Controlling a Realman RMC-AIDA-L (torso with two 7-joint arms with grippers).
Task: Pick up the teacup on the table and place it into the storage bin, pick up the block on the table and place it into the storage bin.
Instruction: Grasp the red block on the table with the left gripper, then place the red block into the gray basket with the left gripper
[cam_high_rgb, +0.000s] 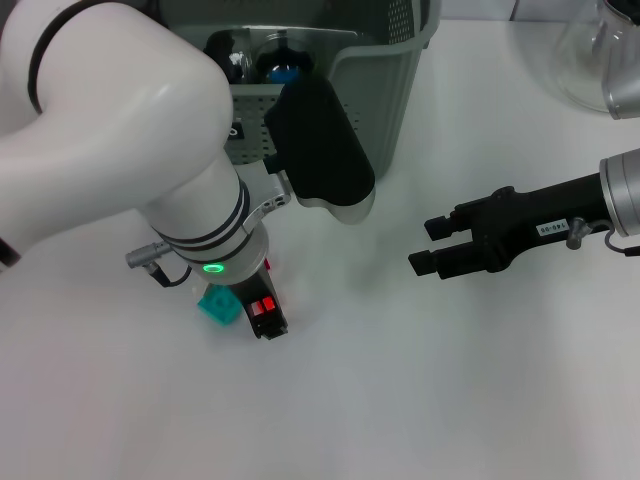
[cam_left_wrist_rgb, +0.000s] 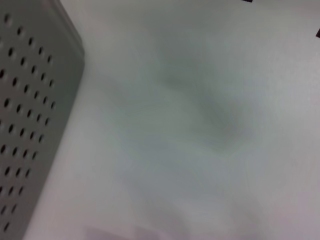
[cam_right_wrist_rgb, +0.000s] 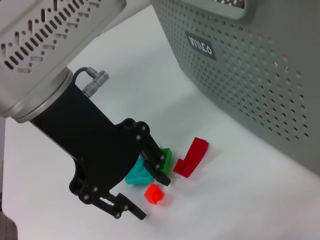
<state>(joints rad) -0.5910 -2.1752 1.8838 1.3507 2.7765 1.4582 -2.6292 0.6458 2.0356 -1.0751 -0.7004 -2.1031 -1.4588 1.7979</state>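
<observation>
Reaching down to the white worktop (cam_high_rgb: 420, 400), the left gripper (cam_right_wrist_rgb: 150, 192) hangs over a small cluster of blocks just in front of the bin (cam_high_rgb: 395, 60). Seen from the right wrist camera, its two black fingers (cam_right_wrist_rgb: 155, 162) are spread apart, open, with nothing held between them. One finger lies against the teal block (cam_right_wrist_rgb: 136, 175) and the green block (cam_right_wrist_rgb: 166, 157); the other finger reaches past the small orange block (cam_right_wrist_rgb: 154, 194), which sits on the worktop between the two fingers, near their tips. The red block (cam_right_wrist_rgb: 191, 157), a bent piece, lies just beside the green one, outside the fingers and on the side nearer the bin's perforated wall. From the head camera the left arm covers most of the cluster: only the teal block (cam_high_rgb: 217, 305) shows beneath the wrist, touching the gripper's dark body, where red shows too. A green light glows on the wrist ring.

The bin stands at the far edge of the worktop, behind the left arm, with dark things inside it that cannot be made out. Its logo label (cam_right_wrist_rgb: 199, 46) faces the blocks.

The right gripper (cam_high_rgb: 432, 246) hovers above bare worktop, well apart from the blocks and to the right of the bin, pointing toward the left arm with its fingers parted and empty. A clear glass vessel (cam_high_rgb: 590, 50) stands at the far right corner.
</observation>
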